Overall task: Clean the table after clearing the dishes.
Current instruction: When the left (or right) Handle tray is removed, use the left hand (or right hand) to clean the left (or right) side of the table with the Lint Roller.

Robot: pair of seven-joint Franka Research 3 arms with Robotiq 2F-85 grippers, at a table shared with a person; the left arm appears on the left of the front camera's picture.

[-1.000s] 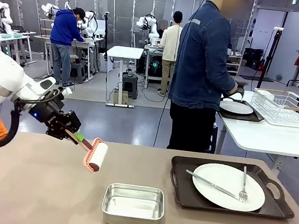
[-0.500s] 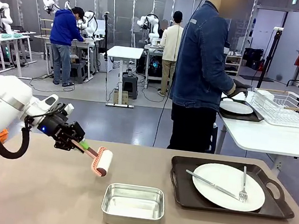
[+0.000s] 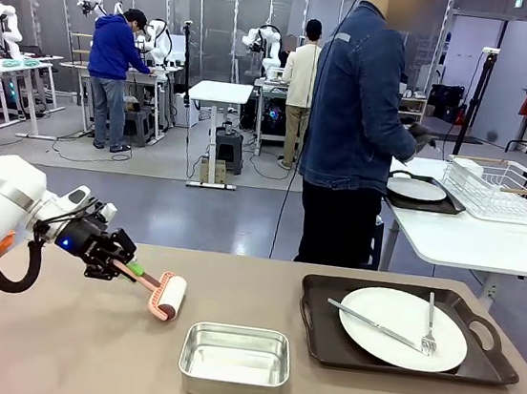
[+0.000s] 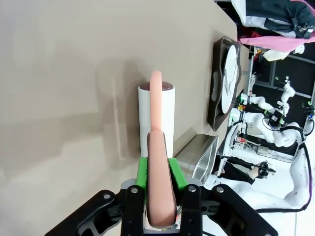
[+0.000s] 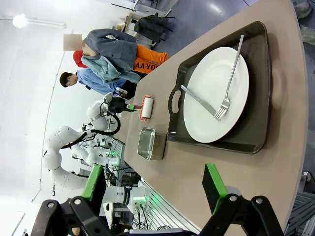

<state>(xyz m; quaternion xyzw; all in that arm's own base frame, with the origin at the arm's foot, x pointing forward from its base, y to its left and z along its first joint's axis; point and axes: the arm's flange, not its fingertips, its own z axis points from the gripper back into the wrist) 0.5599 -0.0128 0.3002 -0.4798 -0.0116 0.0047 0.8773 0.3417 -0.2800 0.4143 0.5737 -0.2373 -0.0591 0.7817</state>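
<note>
Front view puts the steel pan (image 3: 235,360) nearest on the table (image 3: 53,344). Just behind and left of the pan, the left gripper (image 3: 123,264) is clamped on the handle of a lint roller (image 3: 170,296). Right of the pan a tray (image 3: 316,330) holds a plate (image 3: 401,327), knife (image 3: 373,324) and fork (image 3: 429,325), the right gripper (image 5: 153,183) has its fingers apart, and far beyond the pan a second plate (image 3: 415,189) lies on a white table (image 3: 469,243).

Beige table (image 3: 53,344); white plate (image 3: 394,309); dark brown tray (image 3: 314,330); pink-framed white roller (image 3: 171,296).
</note>
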